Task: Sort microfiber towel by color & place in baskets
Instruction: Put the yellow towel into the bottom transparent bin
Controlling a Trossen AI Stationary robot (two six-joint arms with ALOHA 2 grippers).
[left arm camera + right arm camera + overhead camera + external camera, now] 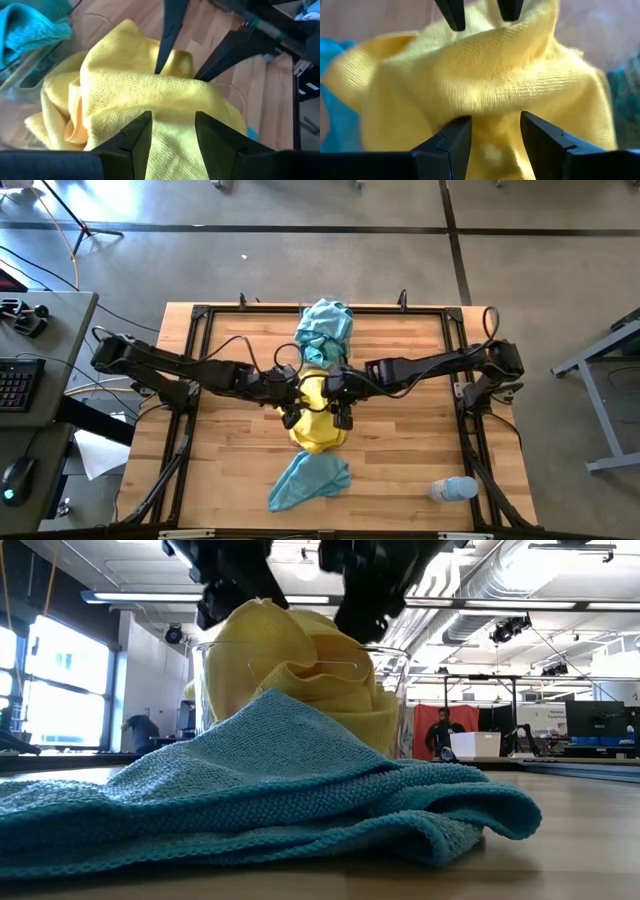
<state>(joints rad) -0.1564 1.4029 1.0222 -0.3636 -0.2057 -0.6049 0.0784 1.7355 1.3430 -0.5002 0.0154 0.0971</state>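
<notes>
Left end effector [172, 132] and right end effector [495, 135]: fingers apart, pressing into yellow towels [318, 420].

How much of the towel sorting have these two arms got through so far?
Mostly done, it seems: teal towels fill the far basket. In hand: the left tool and right tool, both open, are at the yellow towels heaped in the near basket. Left: one teal towel lying loose on the table.

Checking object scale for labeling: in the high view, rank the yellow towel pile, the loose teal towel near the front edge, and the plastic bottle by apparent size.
1. Yellow towel pile and loose teal towel: look alike, not ranked.
2. Plastic bottle, clearly smallest.
</notes>
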